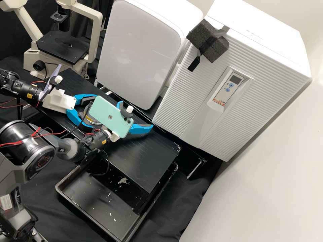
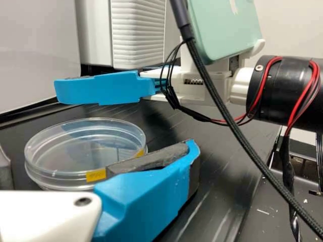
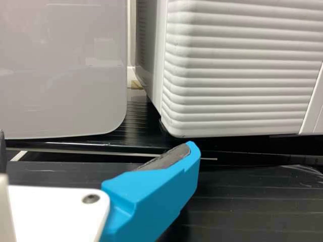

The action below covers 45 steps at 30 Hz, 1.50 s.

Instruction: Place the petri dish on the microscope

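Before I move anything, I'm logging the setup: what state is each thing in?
Petri dish, flat on the black bench, seemingly lidded
Left gripper, open around the dish
Right gripper, open, holding nothing
Microscope, upright, dish not on it
Ribbed cabinet, front closed, display dark
Tray, strewn with pale scraps
Mint phone, mounted at the right gripper, back outward
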Tool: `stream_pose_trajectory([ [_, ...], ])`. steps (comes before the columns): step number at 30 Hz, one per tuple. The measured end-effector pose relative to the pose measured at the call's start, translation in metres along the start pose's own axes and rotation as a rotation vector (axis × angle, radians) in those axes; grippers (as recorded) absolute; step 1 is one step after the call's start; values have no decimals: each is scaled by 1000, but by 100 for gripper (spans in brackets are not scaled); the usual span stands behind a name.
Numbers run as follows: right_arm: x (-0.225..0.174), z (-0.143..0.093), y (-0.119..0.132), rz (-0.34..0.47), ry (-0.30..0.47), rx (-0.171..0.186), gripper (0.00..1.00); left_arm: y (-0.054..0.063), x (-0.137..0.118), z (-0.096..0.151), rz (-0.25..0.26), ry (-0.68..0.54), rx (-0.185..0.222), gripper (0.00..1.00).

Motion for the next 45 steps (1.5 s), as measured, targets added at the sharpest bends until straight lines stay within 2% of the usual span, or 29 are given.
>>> stream_pose_trajectory([
  [21,0,0,0,0,0,0,100,-6,9,2,25,-11,6,100],
  [22,0,0,0,0,0,0,100,-6,9,1,26,-10,5,0],
  [25,0,0,0,0,0,0,100,-6,9,2,29,-5,16,0],
  [45,0,0,0,0,0,0,100,-7,8,3,38,-7,22,0],
])
